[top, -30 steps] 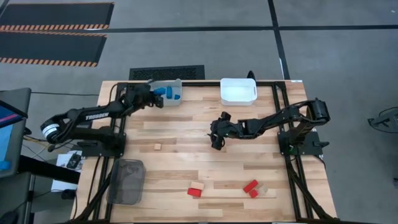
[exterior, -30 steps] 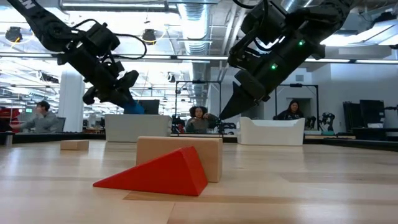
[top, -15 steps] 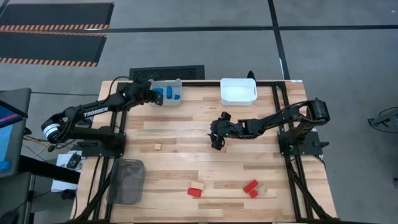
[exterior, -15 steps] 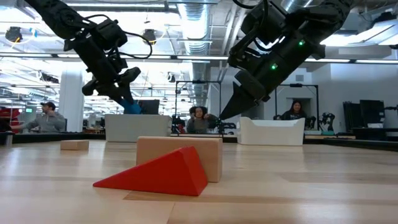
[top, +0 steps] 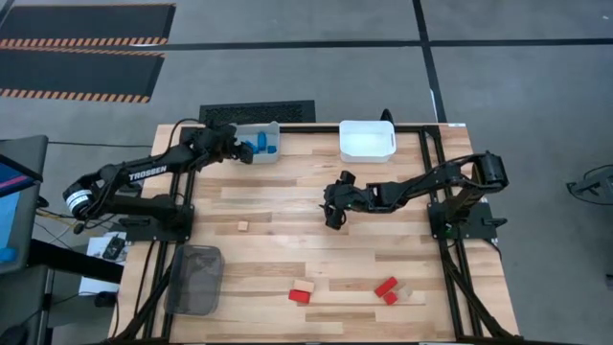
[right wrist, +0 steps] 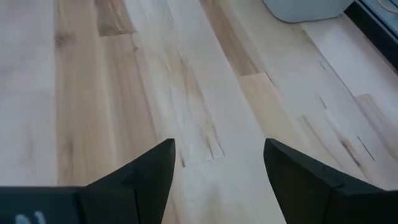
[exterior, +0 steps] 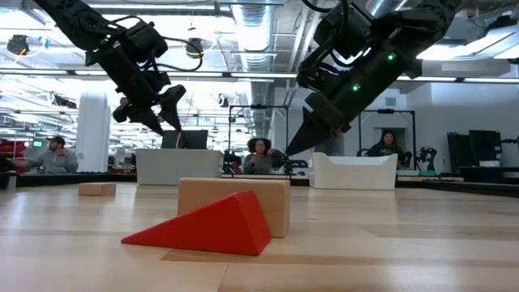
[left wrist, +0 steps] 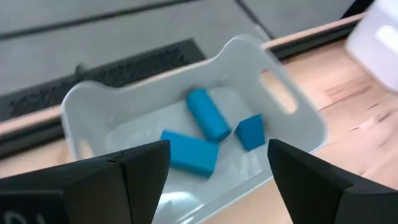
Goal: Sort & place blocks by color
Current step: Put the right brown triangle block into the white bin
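Note:
Three blue blocks lie on the floor of the grey bin [left wrist: 292, 118] at the table's far left: a cylinder [left wrist: 208, 114], a cuboid [left wrist: 188, 151] and a small wedge [left wrist: 250, 132]. My left gripper [top: 239, 150] hangs open just above the bin's near-left side [left wrist: 217, 168], holding nothing. A small tan block [top: 242, 226] lies on the table's left half. Red blocks [top: 302, 294] [top: 386, 287] rest near the front edge, one against a tan block [exterior: 235, 203]. My right gripper [top: 332, 218] stands open over bare wood at mid-table [right wrist: 217, 165].
A white bin [top: 367, 140] stands at the far edge, right of the grey one. A dark mesh bin [top: 194, 278] sits at the near left corner. People sit in the room behind the table in the low view.
My left gripper has opened and risen a little over the grey bin. The blue block it held between its fingertips has dropped out and now lies in the bin.

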Available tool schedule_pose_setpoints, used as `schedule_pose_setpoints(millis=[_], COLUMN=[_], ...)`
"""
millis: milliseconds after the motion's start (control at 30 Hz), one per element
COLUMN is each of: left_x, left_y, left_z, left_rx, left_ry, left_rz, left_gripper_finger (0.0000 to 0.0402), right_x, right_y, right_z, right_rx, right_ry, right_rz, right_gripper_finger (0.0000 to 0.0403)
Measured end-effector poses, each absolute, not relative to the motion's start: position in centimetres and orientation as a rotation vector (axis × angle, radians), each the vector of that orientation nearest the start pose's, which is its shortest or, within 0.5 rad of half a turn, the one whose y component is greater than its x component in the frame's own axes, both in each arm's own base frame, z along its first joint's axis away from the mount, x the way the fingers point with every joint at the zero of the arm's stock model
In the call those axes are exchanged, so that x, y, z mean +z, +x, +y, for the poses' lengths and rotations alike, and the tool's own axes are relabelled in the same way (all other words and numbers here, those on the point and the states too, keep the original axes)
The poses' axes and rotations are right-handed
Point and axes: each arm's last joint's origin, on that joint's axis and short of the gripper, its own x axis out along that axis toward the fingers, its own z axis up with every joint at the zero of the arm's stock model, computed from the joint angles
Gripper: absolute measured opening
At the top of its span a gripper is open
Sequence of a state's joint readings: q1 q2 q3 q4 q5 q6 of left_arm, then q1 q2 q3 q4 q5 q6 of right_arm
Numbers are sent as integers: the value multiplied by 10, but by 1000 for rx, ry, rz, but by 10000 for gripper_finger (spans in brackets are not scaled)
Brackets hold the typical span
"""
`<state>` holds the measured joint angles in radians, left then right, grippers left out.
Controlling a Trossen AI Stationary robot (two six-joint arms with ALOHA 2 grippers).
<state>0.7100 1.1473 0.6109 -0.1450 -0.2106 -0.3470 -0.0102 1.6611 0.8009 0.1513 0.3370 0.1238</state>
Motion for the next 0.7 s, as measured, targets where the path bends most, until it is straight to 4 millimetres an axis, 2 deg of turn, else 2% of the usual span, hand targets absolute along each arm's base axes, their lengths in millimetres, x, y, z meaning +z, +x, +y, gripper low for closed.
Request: schedule_pose_setpoints(millis=[200,333,433,533,700], left_x=[218,222,222,224,219], left_y=[189,207,215,216,209], left_z=[135,110,86,62,29], left_rx=[939,915,868,791,647], left_ry=[-358,-258,-197,-153,-96], left_rz=[460,404,320,226,216], left_gripper_finger=[254,253,253,253,253], right_x=[159,168,167,160,163], right_y=[322,330,329,324,311], right_z=[-16,-8,-6,-10,-14], right_rx=[-351,-172,-126,-136,-159], right_ry=[29,85,85,108,166], right_rz=[665,553,519,541,510], right_gripper_finger=[270,270,270,270,270])
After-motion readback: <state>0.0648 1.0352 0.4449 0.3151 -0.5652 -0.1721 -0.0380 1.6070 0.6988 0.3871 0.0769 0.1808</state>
